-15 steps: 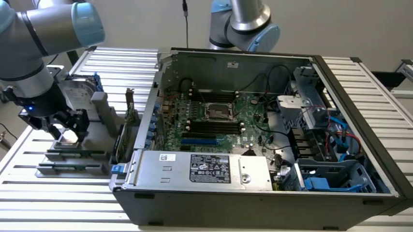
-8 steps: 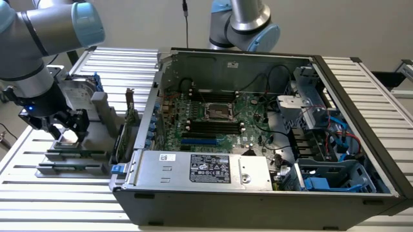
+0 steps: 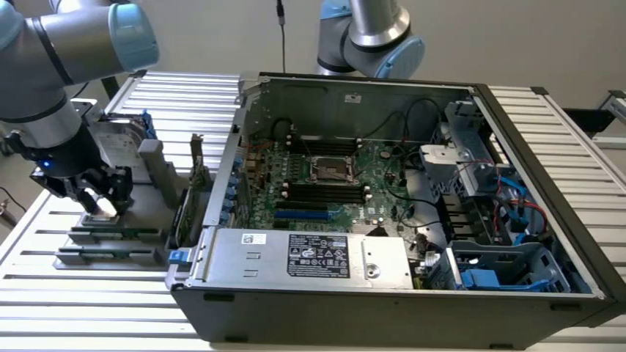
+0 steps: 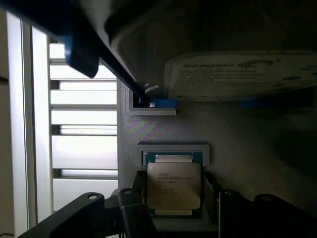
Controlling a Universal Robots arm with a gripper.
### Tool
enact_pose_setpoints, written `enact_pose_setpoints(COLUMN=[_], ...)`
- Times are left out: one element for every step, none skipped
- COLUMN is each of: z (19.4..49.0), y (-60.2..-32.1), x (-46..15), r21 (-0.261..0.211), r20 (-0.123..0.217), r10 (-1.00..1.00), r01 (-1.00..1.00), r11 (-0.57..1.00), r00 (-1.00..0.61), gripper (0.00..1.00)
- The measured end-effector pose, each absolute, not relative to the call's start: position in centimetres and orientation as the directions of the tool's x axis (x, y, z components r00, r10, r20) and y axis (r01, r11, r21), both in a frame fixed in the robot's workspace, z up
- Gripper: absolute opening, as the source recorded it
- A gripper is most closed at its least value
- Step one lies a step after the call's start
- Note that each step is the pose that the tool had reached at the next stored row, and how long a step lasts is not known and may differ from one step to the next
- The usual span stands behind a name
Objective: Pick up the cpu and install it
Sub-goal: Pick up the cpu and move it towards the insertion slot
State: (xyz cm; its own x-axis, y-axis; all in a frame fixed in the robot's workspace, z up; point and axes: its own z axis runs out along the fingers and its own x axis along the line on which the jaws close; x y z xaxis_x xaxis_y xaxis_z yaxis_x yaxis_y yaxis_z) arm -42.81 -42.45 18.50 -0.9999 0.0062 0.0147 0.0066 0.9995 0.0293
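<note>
The cpu (image 4: 173, 186), a flat square chip with a silver top and green rim, lies in a grey holder (image 4: 173, 148) on the fixture at the exterior view's left. My gripper (image 4: 174, 198) straddles it, and its black fingers (image 4: 136, 208) press against the chip's two opposite sides. In the exterior view the gripper (image 3: 98, 199) points down at the fixture with the bright cpu (image 3: 101, 208) between its fingers. The empty cpu socket (image 3: 330, 170) sits in the middle of the green motherboard inside the open computer case (image 3: 391, 308).
A silver hard drive (image 4: 237, 74) in a blue bracket stands right behind the cpu holder. A grey labelled power-supply box (image 3: 313, 257) lies along the case's front wall. A second arm (image 3: 367, 37) stands behind the case. Cables and drive cages crowd the case's right side.
</note>
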Motion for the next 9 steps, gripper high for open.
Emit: enact_pose_setpoints(z=[18.49, 18.49, 18.50, 18.50, 18.53, 18.60, 18.68, 18.78, 18.92], y=[-42.45, -42.45, -42.45, -42.45, -42.45, -42.45, -42.45, -42.45, -42.45], x=[-42.81, -42.81, -42.81, -42.81, -42.80, -42.81, -42.81, -42.81, -42.81], r21=[0.029, 0.029, 0.029, 0.030, 0.030, 0.029, 0.029, 0.029, 0.029], r20=[0.015, 0.015, 0.015, 0.014, 0.014, 0.015, 0.015, 0.015, 0.015], r10=[0.006, 0.006, 0.006, 0.006, 0.006, 0.006, 0.006, 0.006, 0.006], r01=[0.007, 0.007, 0.007, 0.007, 0.007, 0.007, 0.007, 0.007, 0.007], r11=[1.000, 1.000, 1.000, 1.000, 1.000, 1.000, 1.000, 1.000, 1.000], r00=[-1.000, -1.000, -1.000, -1.000, -1.000, -1.000, -1.000, -1.000, -1.000], gripper=[0.55, 0.55, 0.55, 0.55, 0.55, 0.55, 0.55, 0.55, 0.55])
